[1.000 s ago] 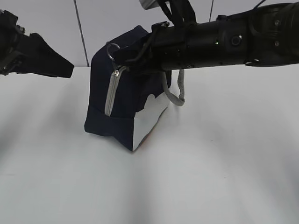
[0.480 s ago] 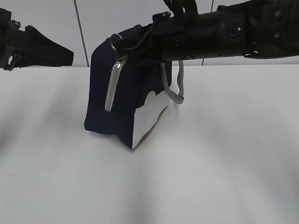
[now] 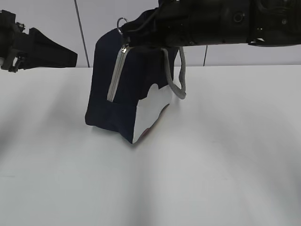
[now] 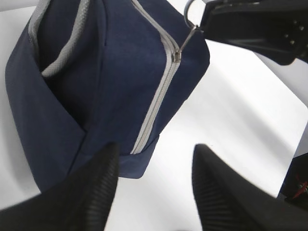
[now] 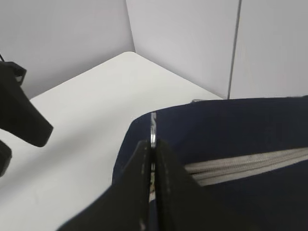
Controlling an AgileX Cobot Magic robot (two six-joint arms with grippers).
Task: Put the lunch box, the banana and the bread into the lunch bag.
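The navy-blue lunch bag [image 3: 120, 94] stands on the white table, tilted, with its white side panel [image 3: 150, 115] facing front and a grey strap handle [image 3: 181, 80] hanging at its right. It also shows in the left wrist view [image 4: 96, 82] and the right wrist view [image 5: 231, 134]. My right gripper [image 3: 126, 29] is shut on the metal ring zipper pull [image 5: 153, 127] at the bag's top corner; the grey zipper [image 3: 115, 77] runs down from there and looks closed. My left gripper [image 4: 154, 173] is open and empty, off to the bag's left [image 3: 70, 59]. The lunch box, banana and bread are out of view.
The white table [image 3: 211, 165] runs under the bag. Grey wall panels [image 3: 47, 19] stand behind. The right arm [image 3: 225, 21] stretches across the top of the exterior view.
My right gripper has risen with the ring pull, lifting the bag's top corner and stretching the bag taller. The left gripper has barely moved.
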